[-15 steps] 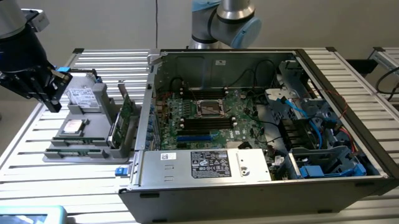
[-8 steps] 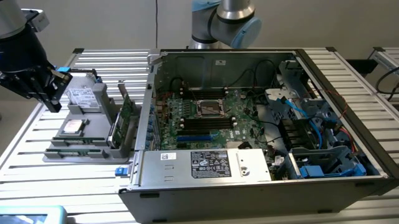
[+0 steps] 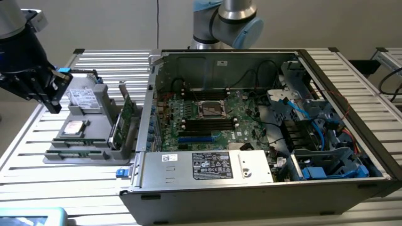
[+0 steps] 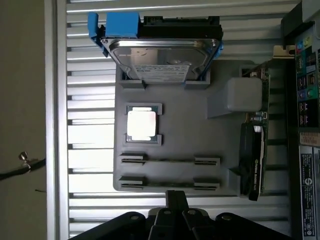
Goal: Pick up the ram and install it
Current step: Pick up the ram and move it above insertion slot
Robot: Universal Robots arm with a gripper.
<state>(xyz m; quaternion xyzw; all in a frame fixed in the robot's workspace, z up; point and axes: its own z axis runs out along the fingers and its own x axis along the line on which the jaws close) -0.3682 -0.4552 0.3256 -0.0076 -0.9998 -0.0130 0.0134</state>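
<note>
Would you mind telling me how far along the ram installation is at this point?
Nothing looks done: the ram sits in the grey holder, beside a second stick. In hand, nothing: the gripper hangs over the holder, fingers shut and empty. Left: the pick-up and the install in the computer case.

A silver metal table (image 3: 94, 188) (image 4: 90, 150) of long ribbed slats carries everything. On the exterior view's left lies a flat grey plastic parts tray (image 3: 82, 159) (image 4: 200, 135), square to the slats. Just beside the tray, towards the exterior view's right, a large dark metal computer case (image 3: 251, 202) (image 4: 310, 75) lies on its side with its open face up, covering most of the table from near edge to far edge.
</note>
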